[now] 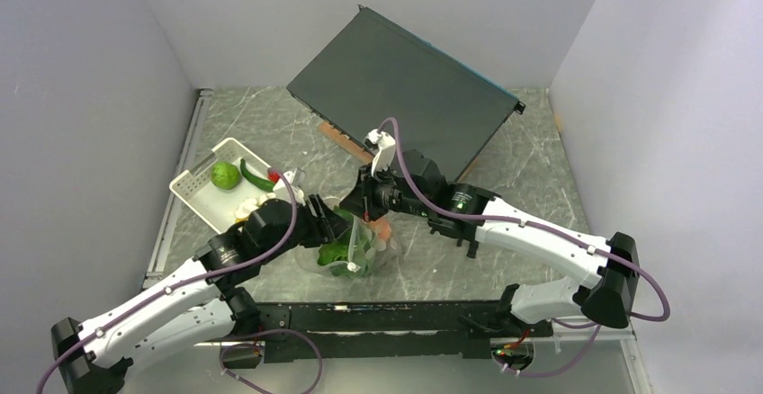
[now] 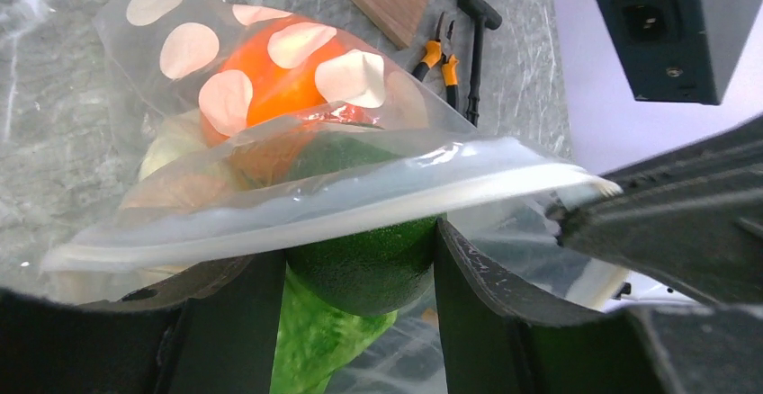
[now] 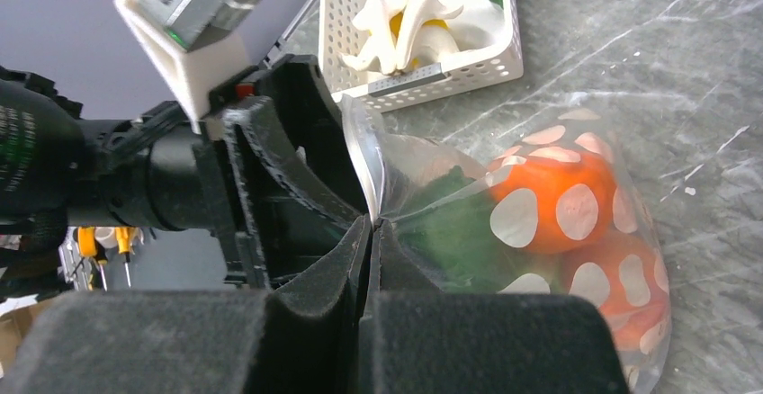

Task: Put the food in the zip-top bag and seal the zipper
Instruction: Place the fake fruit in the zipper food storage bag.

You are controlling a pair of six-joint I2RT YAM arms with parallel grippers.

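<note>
The zip-top bag is seen held up between the two arms, just in front of their bases. Its mouth edge is pinched by the right gripper, whose jaws are closed flat on the plastic. A round green fruit is clamped in the left gripper, whose jaws are spread about halfway and touch both sides of it. The fruit is held right at the bag mouth, and the whitish zipper is stretched across its top, unsealed. An orange is seen inside the bag behind the dots, and lettuce is seen below the fruit. A white basket is set just beside the bag on the left. Mushrooms, a green chili pepper and a second green fruit are left in it. A black box is placed at the back.
</note>
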